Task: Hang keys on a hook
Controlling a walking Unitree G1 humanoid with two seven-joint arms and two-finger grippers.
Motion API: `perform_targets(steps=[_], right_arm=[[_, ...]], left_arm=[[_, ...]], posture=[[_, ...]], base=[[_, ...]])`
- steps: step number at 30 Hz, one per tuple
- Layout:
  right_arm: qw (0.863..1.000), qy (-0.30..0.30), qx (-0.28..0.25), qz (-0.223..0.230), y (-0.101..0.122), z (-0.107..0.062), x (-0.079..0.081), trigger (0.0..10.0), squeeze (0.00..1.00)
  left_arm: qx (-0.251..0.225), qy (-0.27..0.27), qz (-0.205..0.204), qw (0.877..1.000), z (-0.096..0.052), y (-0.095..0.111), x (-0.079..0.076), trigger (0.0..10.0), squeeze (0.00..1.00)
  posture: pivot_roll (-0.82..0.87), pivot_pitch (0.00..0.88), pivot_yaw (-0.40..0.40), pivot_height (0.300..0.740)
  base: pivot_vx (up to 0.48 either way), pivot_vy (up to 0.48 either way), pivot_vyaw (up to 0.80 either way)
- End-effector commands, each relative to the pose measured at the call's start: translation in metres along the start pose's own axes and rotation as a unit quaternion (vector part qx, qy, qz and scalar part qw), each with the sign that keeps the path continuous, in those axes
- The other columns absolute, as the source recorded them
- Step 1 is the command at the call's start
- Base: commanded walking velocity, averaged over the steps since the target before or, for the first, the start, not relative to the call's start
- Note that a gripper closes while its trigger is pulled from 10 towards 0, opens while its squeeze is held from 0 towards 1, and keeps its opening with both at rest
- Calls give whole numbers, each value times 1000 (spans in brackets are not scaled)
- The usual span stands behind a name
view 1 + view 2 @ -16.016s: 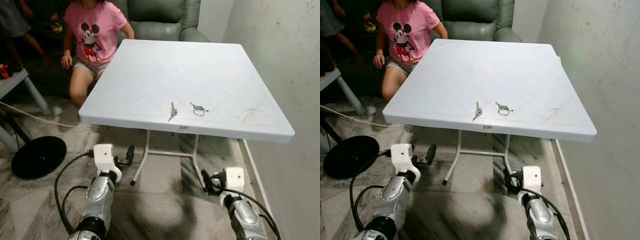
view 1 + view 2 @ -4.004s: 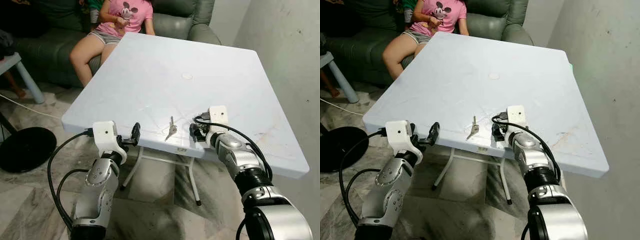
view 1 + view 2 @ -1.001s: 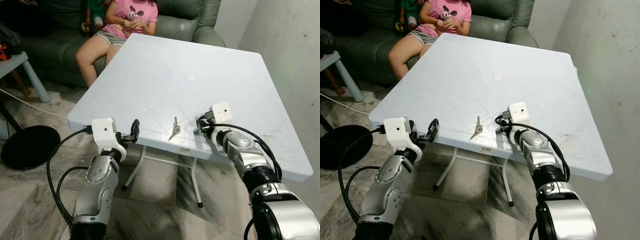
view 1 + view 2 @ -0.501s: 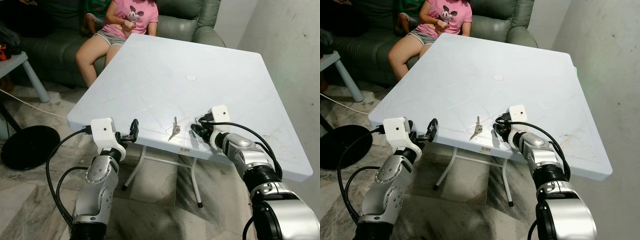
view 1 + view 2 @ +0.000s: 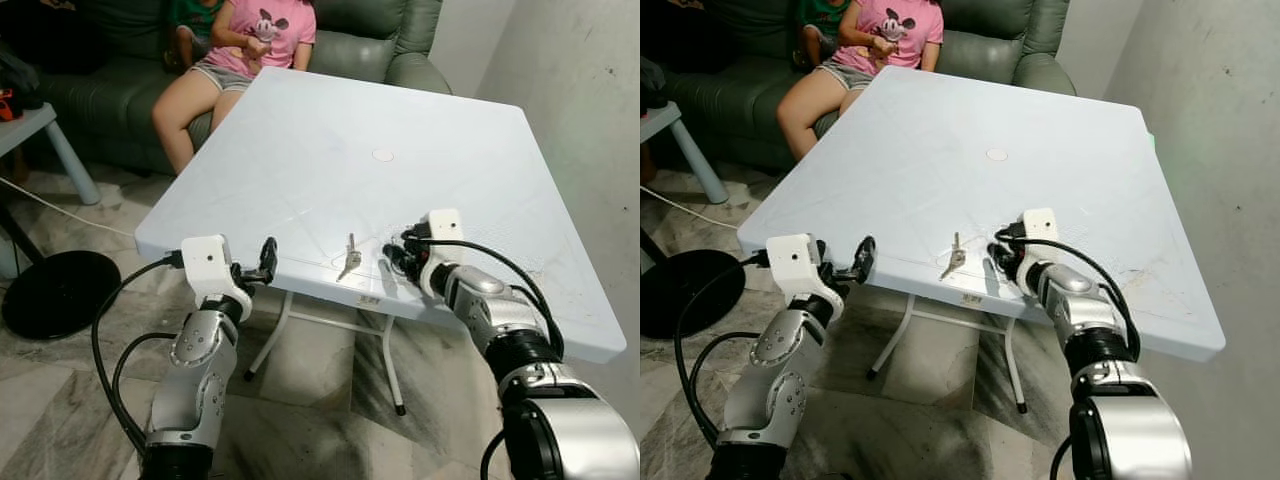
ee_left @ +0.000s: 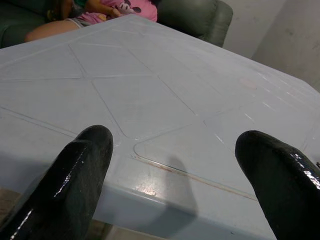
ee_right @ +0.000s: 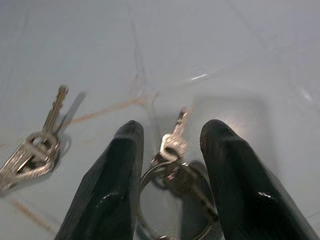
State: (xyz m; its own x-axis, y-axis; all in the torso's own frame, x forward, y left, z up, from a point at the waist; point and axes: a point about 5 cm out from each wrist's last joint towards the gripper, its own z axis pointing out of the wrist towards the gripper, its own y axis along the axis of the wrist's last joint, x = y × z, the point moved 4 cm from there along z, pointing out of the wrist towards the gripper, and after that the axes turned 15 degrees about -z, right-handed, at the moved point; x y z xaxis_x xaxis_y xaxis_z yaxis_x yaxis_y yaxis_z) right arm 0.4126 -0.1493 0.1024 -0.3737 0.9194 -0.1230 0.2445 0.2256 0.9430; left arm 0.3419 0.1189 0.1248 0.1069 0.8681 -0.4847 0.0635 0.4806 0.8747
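A white folding table [image 5: 330, 130] stands before me. Near its front edge lie a pair of silver keys [image 5: 347, 260], which also appear in the right wrist view [image 7: 35, 155]. Just right of them my right gripper [image 5: 393, 258] is low over the table. Its black fingers [image 7: 115, 170] are open around a key ring [image 7: 172, 175] with a small key on it. The ring sits between the two fingers. My left gripper [image 5: 266, 262] is open at the table's front left edge with nothing between its fingers [image 6: 75, 175].
A person in a pink shirt [image 5: 265, 30] sits on a green sofa beyond the table. A grey wall [image 5: 580, 120] runs along the right side. A black round base [image 5: 55, 295] and a cable lie on the floor at left, near a small blue table [image 5: 30, 115].
My right gripper has moved up and in over the table top, with the key ring between its fingers. The left arm has moved up a little.
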Motion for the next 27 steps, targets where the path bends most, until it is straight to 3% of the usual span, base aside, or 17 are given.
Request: perform_targets(steps=[1, 7, 14, 16, 18, 23, 27], right_arm=[[1000, -19, -1, -5, 6, -1, -10, 10000, 1000], [1000, 17, 4, -8, 0, -2, -5, 10000, 1000], [998, 29, 13, -55, -6, -4, -2, 10000, 1000], [997, 25, 14, -73, -6, -3, -1, 10000, 957], [997, 32, 18, -70, -7, -3, 1, 10000, 0], [997, 29, 12, -73, -7, -3, 1, 10000, 0], [997, 28, 19, -75, -10, -3, 1, 9294, 0]], left_arm=[[0, -2, 1, 1000, 2, 0, -3, 10000, 0], [0, -3, 0, 1000, 2, 0, -4, 10000, 0], [0, -3, 2, 1000, 3, 0, -3, 10000, 0], [0, -4, 2, 1000, 3, 0, -3, 10000, 0], [0, -5, 3, 1000, 3, 1, -4, 10000, 0], [-1, -8, 5, 1000, 5, 1, -5, 10000, 0], [-1, -9, 5, 1000, 4, 1, -6, 10000, 0]], posture=[[67, 79, -100, 732], [68, 81, -99, 732], [67, 80, -95, 732], [67, 78, -95, 732], [68, 78, -95, 732], [69, 69, -93, 732], [69, 59, -93, 732]], base=[[0, 0, 0], [0, 0, 0], [0, 0, 0], [0, 0, 0], [0, 0, 0], [0, 0, 0], [0, 0, 0]])
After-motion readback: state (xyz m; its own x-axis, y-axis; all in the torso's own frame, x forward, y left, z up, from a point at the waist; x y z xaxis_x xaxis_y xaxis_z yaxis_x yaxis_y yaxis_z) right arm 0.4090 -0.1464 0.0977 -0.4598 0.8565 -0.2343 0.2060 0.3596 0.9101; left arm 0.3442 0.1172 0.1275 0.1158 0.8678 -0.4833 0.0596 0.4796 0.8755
